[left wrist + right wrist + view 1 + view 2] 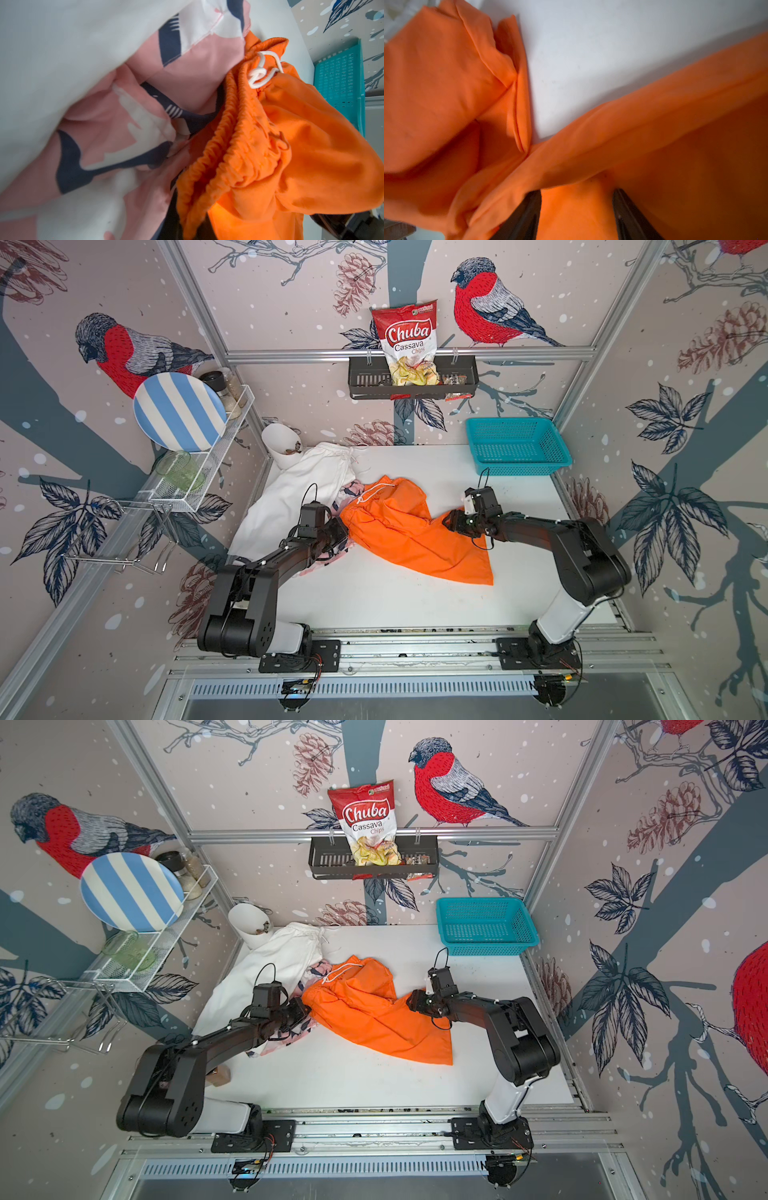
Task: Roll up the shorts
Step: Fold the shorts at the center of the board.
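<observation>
The orange shorts lie crumpled mid-table, one leg stretching toward the front right. My left gripper is shut on their gathered elastic waistband at the left end; its fingers are buried in cloth. My right gripper is at the shorts' right edge, its dark fingers apart, with orange cloth lying between and draped over their tips. The white shorts spread out at the back left. The pink patterned shorts lie partly under both.
A teal basket stands at the back right corner and a white cup at the back left. A wire rack with a striped plate hangs on the left wall. A black shelf holds a chips bag on the back wall.
</observation>
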`<move>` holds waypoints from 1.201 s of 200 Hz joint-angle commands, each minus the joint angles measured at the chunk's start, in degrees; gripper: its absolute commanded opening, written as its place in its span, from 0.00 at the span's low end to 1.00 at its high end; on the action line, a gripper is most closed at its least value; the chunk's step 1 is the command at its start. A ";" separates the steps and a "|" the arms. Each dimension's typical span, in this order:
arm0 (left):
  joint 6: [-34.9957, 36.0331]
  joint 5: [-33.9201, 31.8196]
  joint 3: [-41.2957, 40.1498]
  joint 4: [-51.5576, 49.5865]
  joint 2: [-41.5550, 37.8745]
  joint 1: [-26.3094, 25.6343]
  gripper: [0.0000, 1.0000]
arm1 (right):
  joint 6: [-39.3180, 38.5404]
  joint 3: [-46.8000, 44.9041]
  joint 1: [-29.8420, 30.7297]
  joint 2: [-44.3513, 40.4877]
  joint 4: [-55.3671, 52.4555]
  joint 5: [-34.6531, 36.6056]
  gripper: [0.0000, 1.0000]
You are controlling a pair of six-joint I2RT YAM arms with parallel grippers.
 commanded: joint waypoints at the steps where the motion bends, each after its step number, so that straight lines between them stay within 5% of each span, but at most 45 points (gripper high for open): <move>1: 0.81 -1.00 2.53 -2.86 -1.69 -3.38 0.00 | -1.32 5.85 -1.75 6.00 -1.28 -2.10 0.58; 42: -1.28 -0.49 2.83 -2.49 -2.90 -5.37 0.00 | -4.76 11.92 -3.55 2.02 -11.82 5.69 0.53; 97: -2.30 -0.68 0.46 -1.22 -4.05 -5.44 0.01 | -0.12 -1.84 -8.63 -17.00 -27.20 23.06 0.57; 165: -1.41 -1.19 -0.43 -2.44 -5.05 -5.46 0.01 | 11.26 -11.58 -8.78 -28.11 -32.41 24.59 0.57; 240: -1.65 -1.03 -1.05 -1.97 -4.69 -5.46 0.01 | 13.65 -15.82 -8.85 -24.22 -26.29 20.61 0.54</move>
